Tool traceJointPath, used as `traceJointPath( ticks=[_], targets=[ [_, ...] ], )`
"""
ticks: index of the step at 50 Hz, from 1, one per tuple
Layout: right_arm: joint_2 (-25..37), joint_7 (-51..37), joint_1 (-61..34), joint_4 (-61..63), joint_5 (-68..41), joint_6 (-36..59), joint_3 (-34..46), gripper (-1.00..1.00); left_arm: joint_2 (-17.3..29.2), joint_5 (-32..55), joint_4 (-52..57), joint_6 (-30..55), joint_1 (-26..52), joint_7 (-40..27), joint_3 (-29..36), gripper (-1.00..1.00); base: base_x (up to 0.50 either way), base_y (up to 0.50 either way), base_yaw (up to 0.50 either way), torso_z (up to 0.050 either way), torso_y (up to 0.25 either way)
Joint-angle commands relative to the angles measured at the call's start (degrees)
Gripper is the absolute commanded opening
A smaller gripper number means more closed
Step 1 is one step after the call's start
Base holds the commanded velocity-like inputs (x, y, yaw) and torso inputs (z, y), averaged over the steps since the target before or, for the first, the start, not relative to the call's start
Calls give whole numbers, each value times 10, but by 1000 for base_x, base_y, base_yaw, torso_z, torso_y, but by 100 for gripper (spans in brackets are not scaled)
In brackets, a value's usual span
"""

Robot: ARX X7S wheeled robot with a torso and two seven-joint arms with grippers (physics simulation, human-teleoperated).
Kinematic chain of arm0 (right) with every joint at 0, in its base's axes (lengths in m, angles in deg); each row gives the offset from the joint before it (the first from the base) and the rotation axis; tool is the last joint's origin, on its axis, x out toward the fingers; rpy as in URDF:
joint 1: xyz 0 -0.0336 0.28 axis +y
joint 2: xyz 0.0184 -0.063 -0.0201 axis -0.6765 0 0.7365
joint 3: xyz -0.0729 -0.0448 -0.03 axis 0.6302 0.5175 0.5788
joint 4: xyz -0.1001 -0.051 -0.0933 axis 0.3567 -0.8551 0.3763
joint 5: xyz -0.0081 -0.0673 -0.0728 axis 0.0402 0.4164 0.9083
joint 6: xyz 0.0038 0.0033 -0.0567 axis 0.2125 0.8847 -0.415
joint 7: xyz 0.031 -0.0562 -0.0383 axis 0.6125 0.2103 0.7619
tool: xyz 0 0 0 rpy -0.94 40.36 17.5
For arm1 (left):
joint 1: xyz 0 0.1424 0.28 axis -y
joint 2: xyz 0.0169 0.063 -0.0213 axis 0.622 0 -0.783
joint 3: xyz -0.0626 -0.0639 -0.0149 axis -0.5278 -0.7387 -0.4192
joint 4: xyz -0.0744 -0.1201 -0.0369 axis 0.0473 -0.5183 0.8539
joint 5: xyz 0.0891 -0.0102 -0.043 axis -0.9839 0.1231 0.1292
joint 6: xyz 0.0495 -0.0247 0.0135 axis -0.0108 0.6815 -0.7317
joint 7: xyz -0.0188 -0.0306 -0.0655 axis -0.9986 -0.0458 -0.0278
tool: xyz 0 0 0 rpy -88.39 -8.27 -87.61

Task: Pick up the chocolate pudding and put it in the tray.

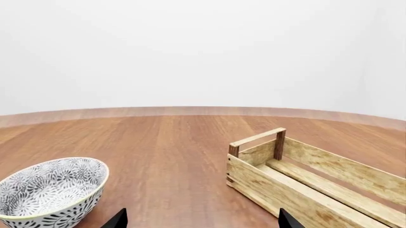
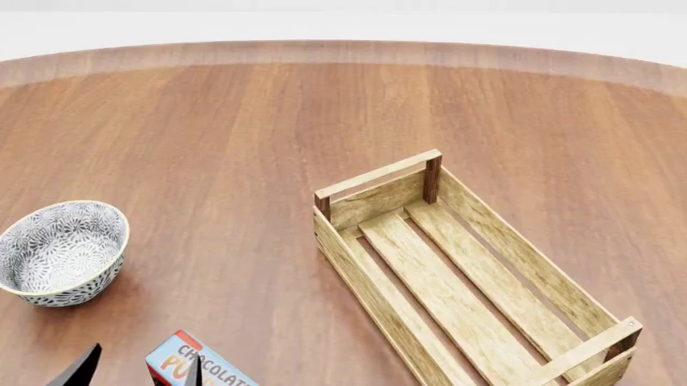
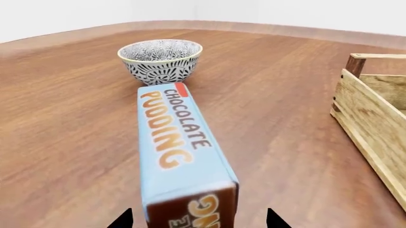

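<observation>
Round wooden table (image 2: 215, 137), white walls, tray (image 2: 472, 277)

I'm looking over a broad wooden table (image 2: 236, 137), reddish-brown, its planks running away from me with the grain clear under soft, even light. The far edge (image 2: 355, 52) curves in a smooth arc with a paler rim. Beyond it there's only a plain white wall (image 1: 203, 47), no windows or furniture in sight. Faint shadows sit on the wood, nothing harsh.
</observation>
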Motion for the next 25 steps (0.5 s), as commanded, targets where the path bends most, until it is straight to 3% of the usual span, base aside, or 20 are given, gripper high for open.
traceJointPath(
  ticks=[1, 25],
  targets=[
    [-2, 0, -3, -13, -5, -8, 4, 100, 2, 1, -2, -2, 2, -3, 5, 100, 0, 0, 0, 0, 0],
    [-18, -1, -25, -70, -6, -30, 21, 100, 6, 2, -1, -5, 2, -10, 13, 100, 0, 0, 0, 0, 0]
  ],
)
